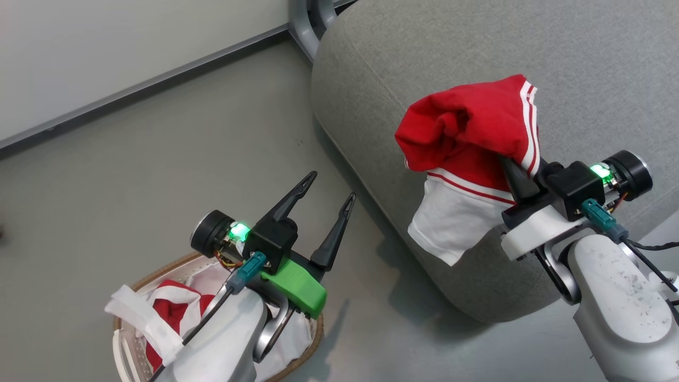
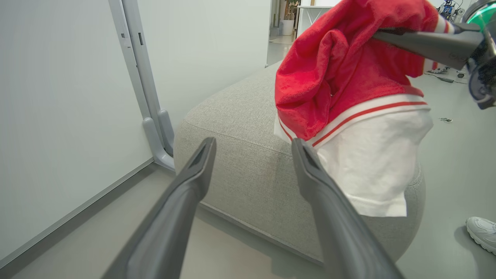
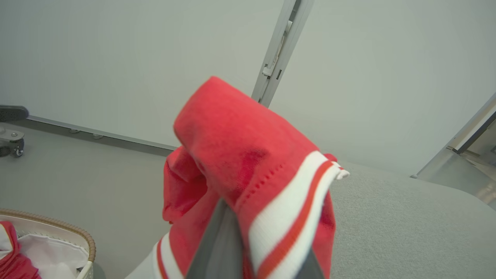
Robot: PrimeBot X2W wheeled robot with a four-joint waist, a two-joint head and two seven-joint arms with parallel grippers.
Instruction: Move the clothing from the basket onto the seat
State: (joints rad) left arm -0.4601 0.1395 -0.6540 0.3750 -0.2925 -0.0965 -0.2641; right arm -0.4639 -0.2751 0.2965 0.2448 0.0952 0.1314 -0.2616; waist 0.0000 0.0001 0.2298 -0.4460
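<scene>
- Fingers of the right gripper (image 1: 509, 165) are pressed together and clamped on a fold of one red garment (image 1: 467, 122). Their tips are buried in the cloth.
- That garment hangs bunched from the grip, lifted clear of the floor (image 1: 159, 159). Its red part is uppermost, with white stripes along the hem next to the fingers.
- Its white panel, edged with a thin red line, droops below the red part in front of the rounded near side of the seat (image 1: 583, 63). Whether the cloth touches the grey upholstery cannot be told.
- The left gripper (image 1: 332, 185) hovers above the floor between the basket (image 1: 159, 274) and the seat. Its two dark fingers are spread wide with nothing between them.
- In the left wrist view those fingers point towards the seat's side and the hanging garment.
- The second red garment (image 1: 172, 310) lies crumpled inside the basket on the white liner cloth (image 1: 212, 276), partly hidden behind the left forearm.
- The basket stands on the floor at the lower left of the head view, well apart from the held garment.
- A grey post (image 2: 155, 128) stands against the pale wall (image 1: 106, 42) just beside the seat's far corner.
- A person's white shoe (image 2: 482, 232) rests on the floor at the right edge of the left wrist view.
</scene>
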